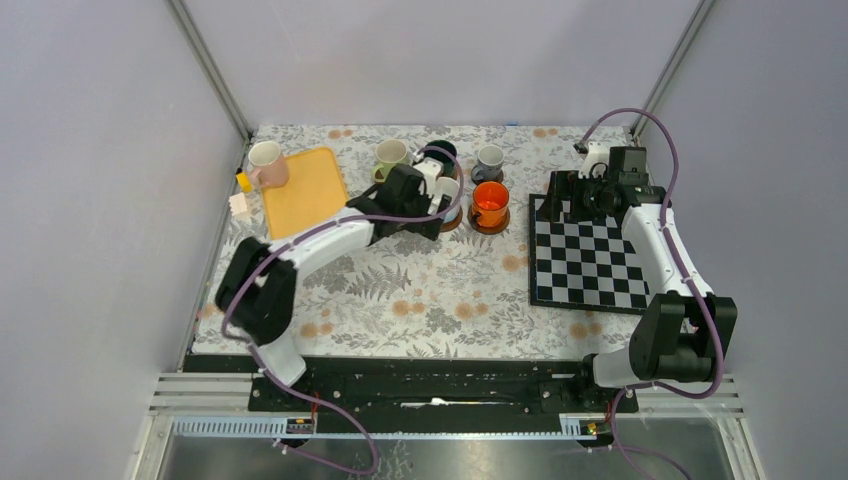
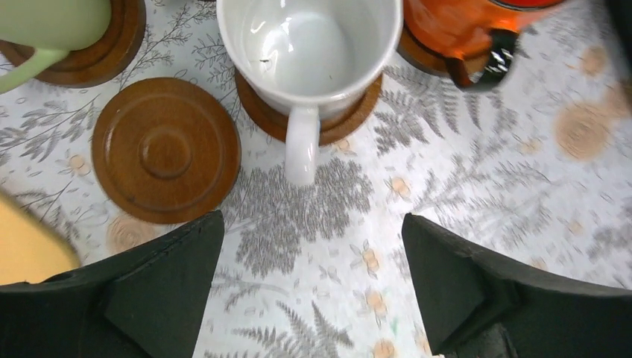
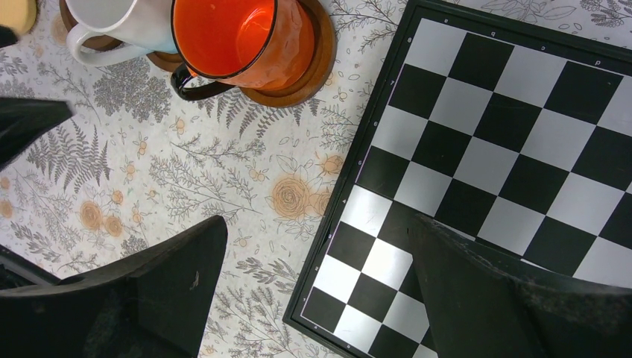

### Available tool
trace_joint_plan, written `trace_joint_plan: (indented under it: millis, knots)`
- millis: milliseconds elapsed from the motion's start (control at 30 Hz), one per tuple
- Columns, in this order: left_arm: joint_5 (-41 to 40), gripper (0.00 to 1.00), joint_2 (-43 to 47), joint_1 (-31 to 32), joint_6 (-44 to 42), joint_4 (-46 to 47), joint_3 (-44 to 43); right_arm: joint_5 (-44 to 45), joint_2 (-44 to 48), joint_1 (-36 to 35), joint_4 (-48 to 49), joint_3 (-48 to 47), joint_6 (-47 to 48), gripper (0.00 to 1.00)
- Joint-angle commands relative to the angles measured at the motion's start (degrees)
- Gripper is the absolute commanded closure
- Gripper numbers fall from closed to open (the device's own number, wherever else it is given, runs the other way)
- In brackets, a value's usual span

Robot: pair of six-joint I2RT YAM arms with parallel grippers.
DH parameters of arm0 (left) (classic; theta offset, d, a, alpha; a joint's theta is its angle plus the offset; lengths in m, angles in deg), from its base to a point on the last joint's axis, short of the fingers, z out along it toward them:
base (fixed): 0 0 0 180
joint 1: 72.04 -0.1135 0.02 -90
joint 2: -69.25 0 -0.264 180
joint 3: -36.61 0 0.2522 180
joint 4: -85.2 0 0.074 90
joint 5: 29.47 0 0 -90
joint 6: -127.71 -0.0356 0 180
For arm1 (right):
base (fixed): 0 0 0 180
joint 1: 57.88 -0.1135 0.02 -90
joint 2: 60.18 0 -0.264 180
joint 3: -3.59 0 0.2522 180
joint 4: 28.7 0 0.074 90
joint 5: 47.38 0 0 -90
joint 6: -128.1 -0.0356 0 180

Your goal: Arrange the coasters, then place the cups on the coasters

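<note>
My left hand (image 2: 311,227) is released, its two fingers spread wide with only the flowered surface (image 2: 477,186) between them. Just beyond the fingertips the white cup (image 2: 309,45) stands upright on a coaster (image 2: 257,112), its handle pointing back toward the gap. To its left lies a bare coaster (image 2: 165,149) with nothing on it. Past that, the pale green cup (image 2: 52,22) sits on its own coaster (image 2: 112,52). To the right of the white cup, the orange cup (image 2: 462,30) rests on another coaster (image 3: 313,67).

My right hand (image 3: 319,224) is also released and holds nothing. It hangs over the far left part of the chessboard (image 3: 507,149), well apart from the cups.

From above, the grey cup (image 1: 489,160) and the dark cup (image 1: 443,152) stand in the far row. The pink cup (image 1: 267,165) is at the far left corner of the yellow tray (image 1: 303,190); I cannot tell whether it stands on it.
</note>
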Motion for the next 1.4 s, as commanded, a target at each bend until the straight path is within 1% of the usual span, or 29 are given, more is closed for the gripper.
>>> trace_joint_plan:
  millis: [0,33,100,200,333,433,600,700,833,1000,1167,1367]
  knots:
    - [3.79,0.01,10.33,-0.28,-3.13,-4.92,2.14,-1.94,1.06,0.03,-0.05,-0.09,0.66,0.01]
    - [3.94,0.01,11.75,-0.66,-3.6,-5.8,2.55,-2.13,1.11,0.0,0.1,0.08,0.62,0.02]
    - [7.66,0.01,14.63,-2.5,-3.65,-7.15,3.31,-2.1,0.92,0.02,0.17,0.23,0.58,0.02]
    - [11.26,0.01,18.95,-7.49,-3.07,-8.12,4.51,-2.47,0.38,0.03,0.06,0.23,0.86,0.02]
    - [15.37,0.01,23.68,-16.78,-3.31,-7.92,6.94,-1.85,-0.04,0.05,0.02,0.36,1.48,0.02]
    - [19.3,0.01,25.07,-24.33,-4.77,-8.78,8.12,-2.1,-0.35,0.04,-0.56,-0.31,1.9,0.02]
    - [22.67,0.01,24.54,-34.96,-7.89,-11.13,8.22,-2.59,0.1,0.05,-2.07,-2.34,2.45,0.02]
    - [27.74,0.01,23.67,-41.48,-10.08,-11.85,8.76,-3.31,-0.55,0.06,-3.47,-4.31,2.55,0.02]
    - [28.53,0.01,23.12,-48.02,-12.51,-10.67,9.3,-2.89,-1.54,0.07,-4.44,-5.92,2.54,0.02]
    - [24.95,0.01,20.06,-54.23,-17.39,-8.53,7.89,-2.9,-1.73,0.07,-4.78,-6.01,2.82,0.02]
    - [27.54,0.1,15.04,-61.62,-17.46,-7.74,5.05,-3.02,-1.69,0.07,-4.32,-5.47,3.13,0.02]
    - [29.55,0.21,11.39,-66.43,-19.52,1.48,6.53,-4.26,-2.57,0.07,-4.36,-6.17,3.16,0.02]
